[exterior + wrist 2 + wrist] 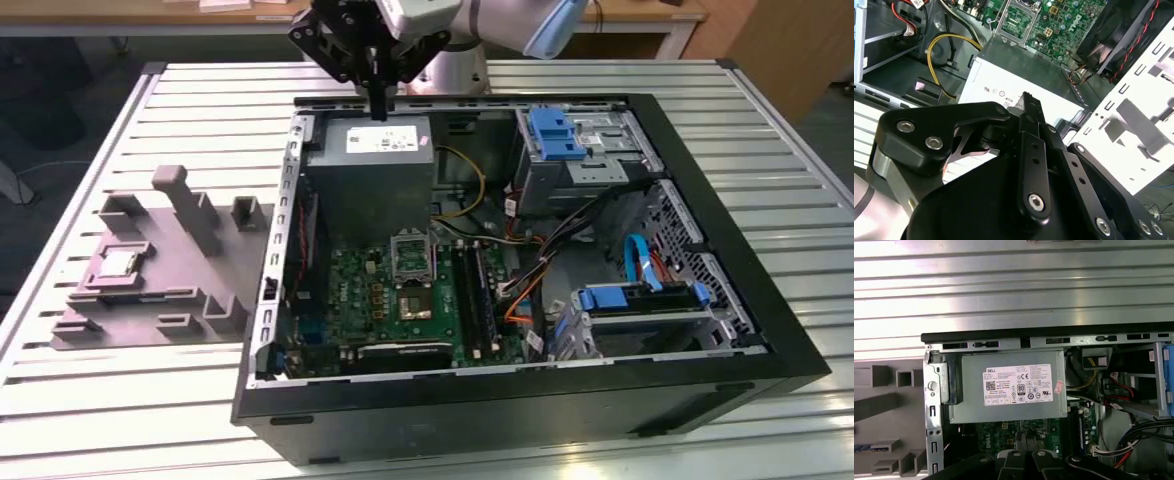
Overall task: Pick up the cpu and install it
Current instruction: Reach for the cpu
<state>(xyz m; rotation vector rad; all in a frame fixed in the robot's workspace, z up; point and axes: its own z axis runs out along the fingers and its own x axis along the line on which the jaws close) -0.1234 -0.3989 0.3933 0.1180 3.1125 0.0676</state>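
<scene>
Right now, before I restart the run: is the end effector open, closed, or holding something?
End effector: closed, holding nothing, over the power supply; the cpu lies in the grey tray.

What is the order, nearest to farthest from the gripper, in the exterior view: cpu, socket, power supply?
1. Power supply, directly beneath the gripper.
2. Socket, on the green board.
3. Cpu, on the grey tray, exterior view's left.

Table: silver, ribbed in long parallel slats.
Moulded tray: matt grey.
Cpu: pale silver-beige.
Computer case: black.
Motherboard: green, speckled with dark parts.
Power supply: grey, with a white label.
Drive latches: blue.
Wires: black, red, orange, yellow and white.
Gripper: black.
</scene>
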